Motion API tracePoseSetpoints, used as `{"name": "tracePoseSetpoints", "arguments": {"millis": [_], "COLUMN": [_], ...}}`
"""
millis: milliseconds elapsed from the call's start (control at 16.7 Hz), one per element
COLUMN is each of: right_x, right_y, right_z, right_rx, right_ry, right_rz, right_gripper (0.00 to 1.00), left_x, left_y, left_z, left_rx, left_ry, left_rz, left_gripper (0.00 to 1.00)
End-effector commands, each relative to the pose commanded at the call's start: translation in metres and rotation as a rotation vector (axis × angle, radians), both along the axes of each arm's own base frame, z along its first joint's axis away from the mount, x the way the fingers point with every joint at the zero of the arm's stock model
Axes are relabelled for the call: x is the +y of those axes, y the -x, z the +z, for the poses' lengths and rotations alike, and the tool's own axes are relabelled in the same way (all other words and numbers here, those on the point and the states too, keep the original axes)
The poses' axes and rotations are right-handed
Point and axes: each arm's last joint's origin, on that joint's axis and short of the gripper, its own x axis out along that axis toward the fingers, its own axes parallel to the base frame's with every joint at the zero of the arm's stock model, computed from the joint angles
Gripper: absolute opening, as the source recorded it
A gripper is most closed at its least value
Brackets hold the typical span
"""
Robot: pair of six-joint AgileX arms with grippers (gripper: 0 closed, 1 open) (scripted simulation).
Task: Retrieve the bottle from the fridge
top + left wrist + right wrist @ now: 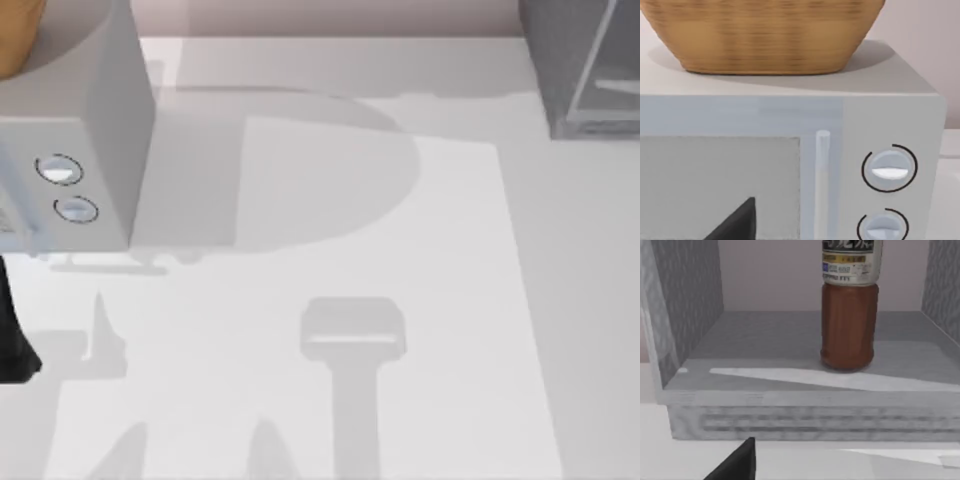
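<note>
Right hand [735, 462]: one black fingertip shows, in front of the open dark grey speckled fridge [690, 300], apart from it; can't tell its opening. The reddish-brown bottle with a pale label [847, 325] stands upright on the fridge floor, untouched. Left hand [737, 222], opening also unclear, faces the light grey two-dial box [890, 115] carrying a woven tan basket [765, 35], upper left of the white table [450, 300]; fridge upper right.

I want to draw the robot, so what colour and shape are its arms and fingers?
Little of it shows. A black, matte, pointed finger tip pokes up in the left wrist view, and a matching black wedge-shaped finger in the right wrist view. A black piece of the left arm sits at the table's left edge. No cables or markings visible.
</note>
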Motion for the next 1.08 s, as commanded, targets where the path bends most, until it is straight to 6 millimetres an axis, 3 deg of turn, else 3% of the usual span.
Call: {"name": "tracePoseSetpoints", "arguments": {"millis": [240, 420, 540, 900, 1080], "right_x": [0.0, -0.007, -0.014, -0.024, -0.016], "right_y": [-0.003, -0.027, -0.056, -0.172, -0.207], "right_z": [-0.001, -0.003, -0.002, 0.017, 0.023], "right_rx": [0.006, 0.014, 0.014, -0.017, -0.002], "right_ry": [-0.002, -0.001, 0.002, 0.016, 0.01], "right_rz": [0.003, -0.001, -0.005, -0.01, -0.01], "right_gripper": [1.0, 1.0, 1.0, 1.0, 1.0], "left_x": [0.0, 0.0, 0.0, 0.0, 0.0], "left_y": [0.0, 0.0, 0.0, 0.0, 0.0], "left_z": [0.0, 0.0, 0.0, 0.0, 0.0], "left_rx": [0.0, 0.0, 0.0, 0.0, 0.0], "left_ry": [0.0, 0.0, 0.0, 0.0, 0.0], "left_rz": [0.0, 0.0, 0.0, 0.0, 0.0], "left_gripper": [1.0, 1.0, 1.0, 1.0, 1.0]}}
